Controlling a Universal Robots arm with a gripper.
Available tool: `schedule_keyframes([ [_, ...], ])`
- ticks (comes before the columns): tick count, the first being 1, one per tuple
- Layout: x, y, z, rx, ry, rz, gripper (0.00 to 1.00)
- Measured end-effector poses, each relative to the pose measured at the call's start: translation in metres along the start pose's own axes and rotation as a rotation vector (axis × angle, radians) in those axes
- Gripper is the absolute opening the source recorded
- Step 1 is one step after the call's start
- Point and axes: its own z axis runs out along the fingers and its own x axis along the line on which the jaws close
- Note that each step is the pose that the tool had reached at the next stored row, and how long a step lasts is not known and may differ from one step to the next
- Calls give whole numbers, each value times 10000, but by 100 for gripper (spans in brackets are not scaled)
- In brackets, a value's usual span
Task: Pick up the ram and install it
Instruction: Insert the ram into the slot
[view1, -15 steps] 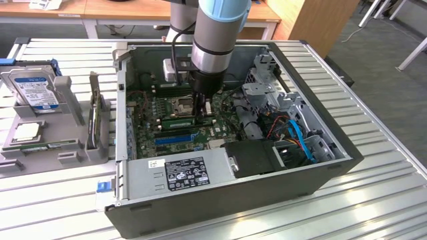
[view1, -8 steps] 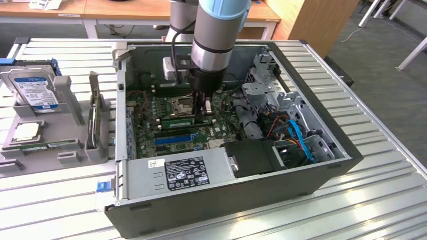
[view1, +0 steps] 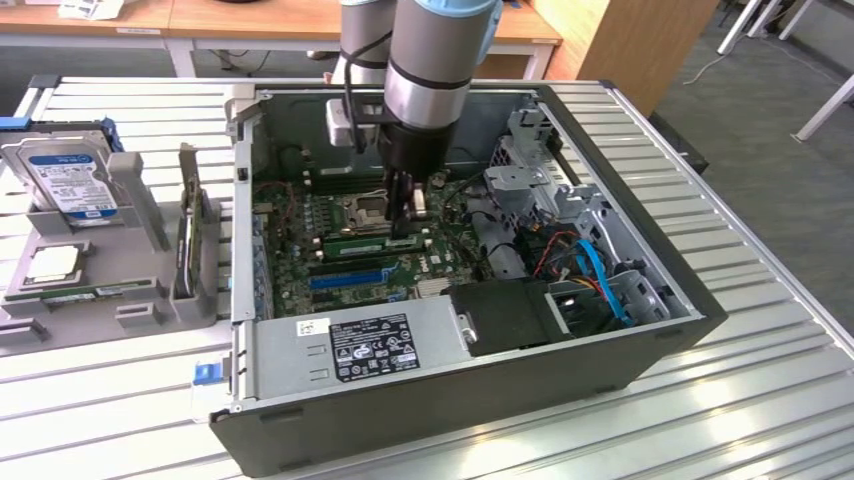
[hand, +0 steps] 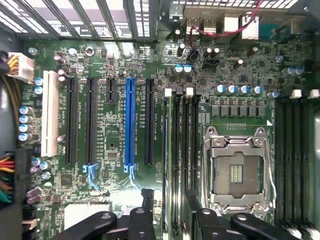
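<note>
An open case (view1: 400, 350) lies on its side in the middle of a slatted metal table (view1: 747, 400). Wooden desks (view1: 254, 20) and grey floor show beyond the table's far edge. The arm reaches down into the case, and the gripper (view1: 404, 222) hangs just over the motherboard (hand: 110, 140), its fingers (hand: 146, 200) spread wide and holding nothing. The ram (view1: 367, 242) stands on edge in a slot close by the fingertips; whether they touch it I cannot tell. At the table's edge on the exterior view's left sits a grey rack (view1: 134, 300) with a hard drive (view1: 67, 180).
</note>
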Motion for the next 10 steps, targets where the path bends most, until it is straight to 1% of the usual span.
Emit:
schedule_keyframes([
  [10,-11,5,-274,-1,0,1,37],
])
